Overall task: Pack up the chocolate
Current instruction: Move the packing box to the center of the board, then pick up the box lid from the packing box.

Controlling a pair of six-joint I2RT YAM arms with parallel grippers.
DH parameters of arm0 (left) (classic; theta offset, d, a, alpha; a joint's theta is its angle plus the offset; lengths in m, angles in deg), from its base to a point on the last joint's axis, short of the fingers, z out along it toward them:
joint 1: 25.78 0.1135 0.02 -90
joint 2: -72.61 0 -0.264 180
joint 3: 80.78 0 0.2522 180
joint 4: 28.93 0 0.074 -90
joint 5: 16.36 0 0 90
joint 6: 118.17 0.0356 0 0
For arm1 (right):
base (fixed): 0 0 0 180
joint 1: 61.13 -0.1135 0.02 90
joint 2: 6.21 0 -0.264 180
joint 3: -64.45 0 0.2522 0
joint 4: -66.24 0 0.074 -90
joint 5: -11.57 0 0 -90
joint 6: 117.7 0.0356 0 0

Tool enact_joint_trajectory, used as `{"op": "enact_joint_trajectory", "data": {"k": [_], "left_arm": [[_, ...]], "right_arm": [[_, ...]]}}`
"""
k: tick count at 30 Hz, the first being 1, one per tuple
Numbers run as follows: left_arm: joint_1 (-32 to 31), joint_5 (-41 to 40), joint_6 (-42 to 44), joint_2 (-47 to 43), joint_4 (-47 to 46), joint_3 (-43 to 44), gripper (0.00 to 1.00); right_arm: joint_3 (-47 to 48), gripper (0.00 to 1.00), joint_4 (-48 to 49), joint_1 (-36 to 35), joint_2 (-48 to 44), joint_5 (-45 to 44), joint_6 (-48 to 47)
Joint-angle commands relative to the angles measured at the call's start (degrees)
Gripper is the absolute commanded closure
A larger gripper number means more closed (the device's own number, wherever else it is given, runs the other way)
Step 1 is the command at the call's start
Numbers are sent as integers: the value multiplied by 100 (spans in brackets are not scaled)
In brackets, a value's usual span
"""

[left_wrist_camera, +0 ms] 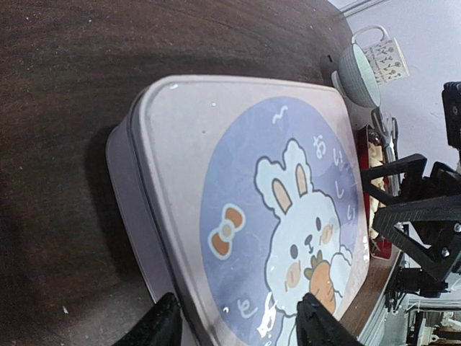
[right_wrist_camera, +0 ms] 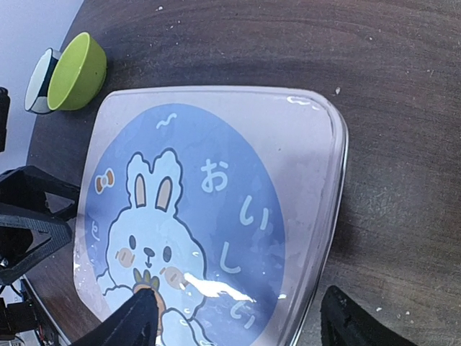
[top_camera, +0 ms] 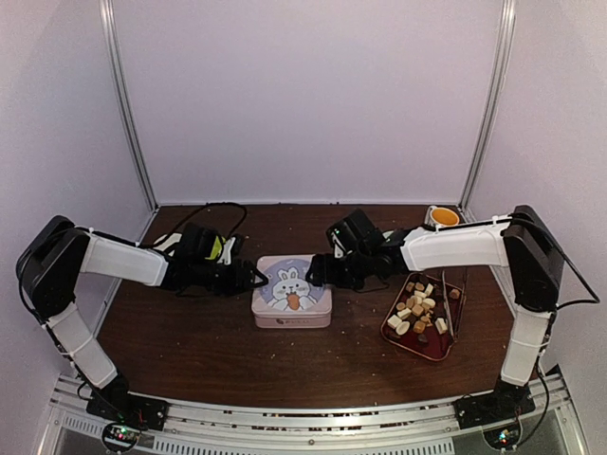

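The chocolate [top_camera: 419,308] lies as several cream, tan and dark brown pieces in a red tray [top_camera: 444,343] at the right. A closed pink tin with a rabbit lid [top_camera: 291,292] [left_wrist_camera: 245,209] [right_wrist_camera: 209,202] sits mid-table. My left gripper [top_camera: 254,278] [left_wrist_camera: 238,328] is open at the tin's left end, one finger outside the wall and the other over the lid. At the right end my right gripper [top_camera: 319,270] [right_wrist_camera: 241,324] is open too, straddling that edge the same way. Neither gripper holds anything.
A green bowl [top_camera: 216,248] [right_wrist_camera: 79,72] sits behind the left gripper. A cup with an orange inside [top_camera: 442,217] stands at the back right, and a patterned mug [left_wrist_camera: 371,65] shows in the left wrist view. Metal tongs [top_camera: 446,301] rest on the tray. Crumbs dot the dark wood.
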Motion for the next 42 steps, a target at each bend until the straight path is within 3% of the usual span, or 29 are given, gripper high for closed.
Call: {"op": "enact_joint_trajectory", "data": {"k": [1,8,13,20,31,42], "left_arm": [[-38,-7,64,30,-168,133,44],[-41,1,42,91,-212,111,44],[-42,-20,25,117,-234,89,46],[-42,5,-6,185,-288,98,47],[-93,123,72,139,-146,274,56],[-227,24,96,4,209,522,55]], "right_arm": [[87,24,233,-27,26,219,-1],[296,11,-167,-25,145,-153,-34],[319,21,-136,9,298,-1,39],[388,20,-247,27,394,17,87],[266,46,-96,11,24,194,-46],[264,43,-120,-18,-163,285,-61]]}}
